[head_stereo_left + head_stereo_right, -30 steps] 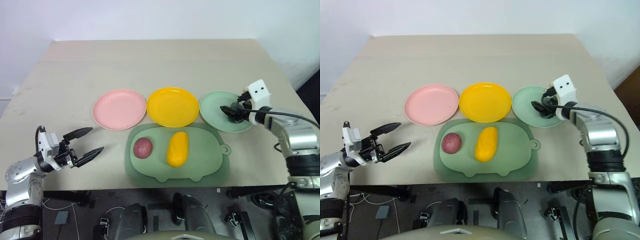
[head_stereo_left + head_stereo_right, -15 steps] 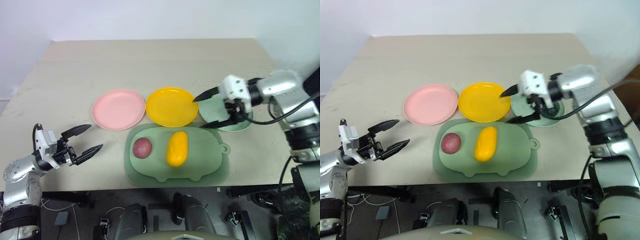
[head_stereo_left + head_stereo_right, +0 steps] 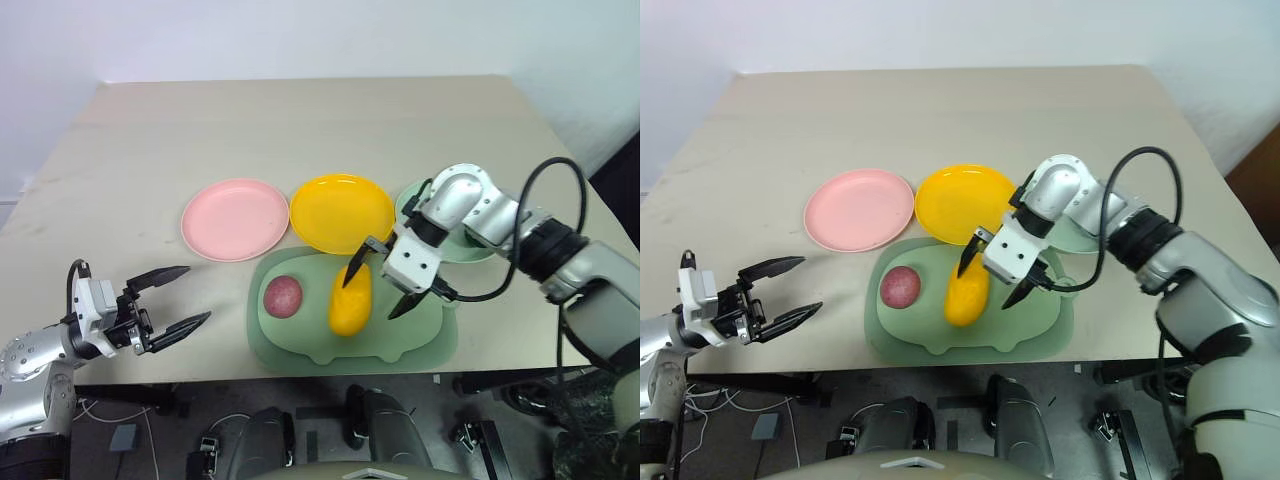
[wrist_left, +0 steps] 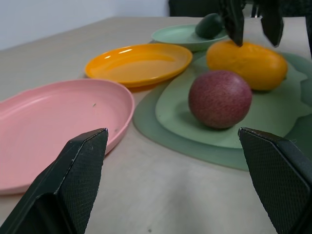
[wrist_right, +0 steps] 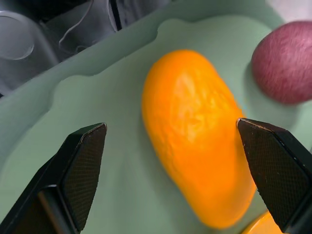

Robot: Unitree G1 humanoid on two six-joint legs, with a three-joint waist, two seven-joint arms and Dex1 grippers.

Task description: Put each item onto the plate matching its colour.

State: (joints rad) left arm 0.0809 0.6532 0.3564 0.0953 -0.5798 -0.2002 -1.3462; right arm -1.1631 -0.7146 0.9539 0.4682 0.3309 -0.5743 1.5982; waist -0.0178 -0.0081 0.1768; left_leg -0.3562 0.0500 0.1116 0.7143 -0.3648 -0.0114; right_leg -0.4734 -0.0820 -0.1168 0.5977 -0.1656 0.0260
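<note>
Over the yellow fruit, right claw spread wide; lower straight, straddle its middle, close gently; left claw idle, also spread, by the worktop edge.

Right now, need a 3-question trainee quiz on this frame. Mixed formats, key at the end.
1. True or false: the green fruit lies on the mint green plate.
2. Which fruit is the right claw straddling? A) reddish-purple fruit B) oblong yellow fruit
3. Fill in: both fruits lie on the green ___.

Key: 1 true; 2 B; 3 mat.
</note>
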